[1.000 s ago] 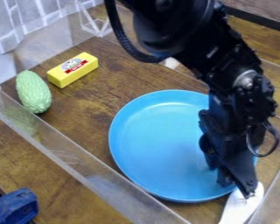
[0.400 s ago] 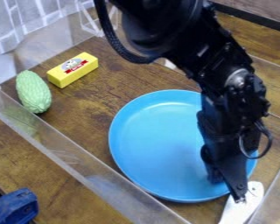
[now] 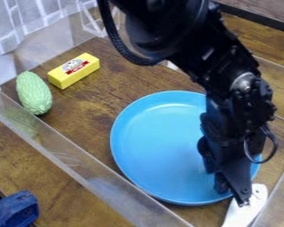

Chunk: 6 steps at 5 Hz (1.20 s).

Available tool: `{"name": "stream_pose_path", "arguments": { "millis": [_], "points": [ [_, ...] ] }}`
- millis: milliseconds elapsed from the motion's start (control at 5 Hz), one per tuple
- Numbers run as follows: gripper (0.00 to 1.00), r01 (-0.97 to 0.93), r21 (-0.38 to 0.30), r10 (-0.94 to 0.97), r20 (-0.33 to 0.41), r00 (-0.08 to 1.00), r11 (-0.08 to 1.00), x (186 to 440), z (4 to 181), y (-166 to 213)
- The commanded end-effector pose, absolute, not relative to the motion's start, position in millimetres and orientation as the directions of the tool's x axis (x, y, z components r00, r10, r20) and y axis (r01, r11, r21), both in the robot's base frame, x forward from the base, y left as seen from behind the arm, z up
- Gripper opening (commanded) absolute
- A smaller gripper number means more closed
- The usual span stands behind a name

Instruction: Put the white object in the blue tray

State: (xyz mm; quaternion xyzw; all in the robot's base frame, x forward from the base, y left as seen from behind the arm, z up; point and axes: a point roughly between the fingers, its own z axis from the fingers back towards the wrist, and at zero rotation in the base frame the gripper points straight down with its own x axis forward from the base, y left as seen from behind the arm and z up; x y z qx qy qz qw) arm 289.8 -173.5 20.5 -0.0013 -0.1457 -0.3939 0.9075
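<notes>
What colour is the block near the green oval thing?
Yellow, with a red-and-white label on top; the block shows clearly in the camera view.

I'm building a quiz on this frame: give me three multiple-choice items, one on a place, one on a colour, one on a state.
1. Where is the white object?
A. Middle of the blue tray
B. On the table just outside the tray's rim
C. Beside the yellow block

2. What colour is the oval object at left?
A. Green
B. Red
C. Blue

3. Is anything lying in the blue tray?
A. The yellow block
B. The white object
C. Nothing

B: it lies past the rim, lower right.
A: plainly green.
C: its visible surface is bare.
</notes>
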Motion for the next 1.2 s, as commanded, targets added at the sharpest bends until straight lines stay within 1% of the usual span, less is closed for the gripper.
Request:
{"name": "stream_pose_path", "arguments": {
  "millis": [0,200,600,1000],
  "points": [
    [1.00,0.774,0.102,-0.773,0.226,0.593,0.624,269,9.0,-179],
    [1.00,0.798,0.104,-0.796,0.225,0.562,0.593,264,7.2,-180],
    [1.00,0.717,0.113,-0.721,0.222,0.656,0.687,254,4.7,-190],
    [1.00,0.679,0.121,-0.687,0.220,0.693,0.724,237,3.3,-178]
  ]
}}
